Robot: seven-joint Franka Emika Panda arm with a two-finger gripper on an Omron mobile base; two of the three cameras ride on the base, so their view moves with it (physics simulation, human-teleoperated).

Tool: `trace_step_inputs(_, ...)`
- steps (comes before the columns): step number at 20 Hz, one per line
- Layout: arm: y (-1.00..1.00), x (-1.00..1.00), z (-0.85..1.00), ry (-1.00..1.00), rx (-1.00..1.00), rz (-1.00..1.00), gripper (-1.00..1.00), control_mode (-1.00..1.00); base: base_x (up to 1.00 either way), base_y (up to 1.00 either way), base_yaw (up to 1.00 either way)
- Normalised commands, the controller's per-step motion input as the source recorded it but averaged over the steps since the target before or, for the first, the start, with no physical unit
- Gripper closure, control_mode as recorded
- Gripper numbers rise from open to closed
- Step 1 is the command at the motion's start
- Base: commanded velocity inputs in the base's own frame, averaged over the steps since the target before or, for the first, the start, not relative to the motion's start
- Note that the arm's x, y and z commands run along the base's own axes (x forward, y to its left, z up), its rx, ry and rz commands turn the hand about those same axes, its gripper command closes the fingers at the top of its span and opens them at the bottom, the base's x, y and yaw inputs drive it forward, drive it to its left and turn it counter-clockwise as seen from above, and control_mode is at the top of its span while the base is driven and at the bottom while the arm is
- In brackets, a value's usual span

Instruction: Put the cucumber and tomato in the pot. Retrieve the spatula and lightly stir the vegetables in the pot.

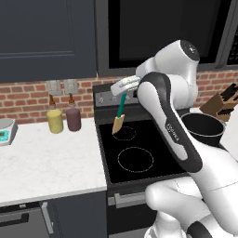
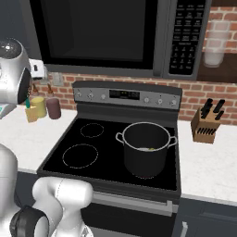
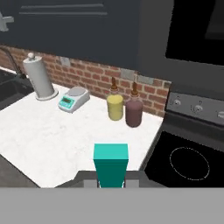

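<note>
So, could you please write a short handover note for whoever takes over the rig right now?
Gripper: shut on the spatula, held in the air near the stove's left edge, blade down.
Pot: on the front right burner; something pale yellow-green shows inside, probably the cucumber. The tomato cannot be made out.
Done: spatula retrieved.
Left: carry the spatula across to the pot and stir lightly.

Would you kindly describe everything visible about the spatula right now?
The spatula is a slim tool with a teal handle and a small flat orange-yellow blade. It hangs nearly upright, blade down, near the left edge of the stove, touching nothing below. The gripper is shut on the top of its handle. In the hand view the handle's teal end fills the space between the fingers.
</note>
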Motion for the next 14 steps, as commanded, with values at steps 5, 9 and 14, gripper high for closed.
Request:
trace_step_inputs(5, -1.0, 0.0, 0.0, 0.13, 0.19, -0.44, 1.0, -1.0, 0.0, 0.0, 0.0)
trace_step_inputs(9, -1.0, 0.0, 0.0, 0.14, 0.17, -0.42, 1.0, -1.0, 0.0, 0.0, 0.0)
trace_step_inputs(14, -0.9, 0.0, 0.0, 0.16, 0.22, -0.34, 1.0, -1.0, 0.0, 0.0, 0.0)
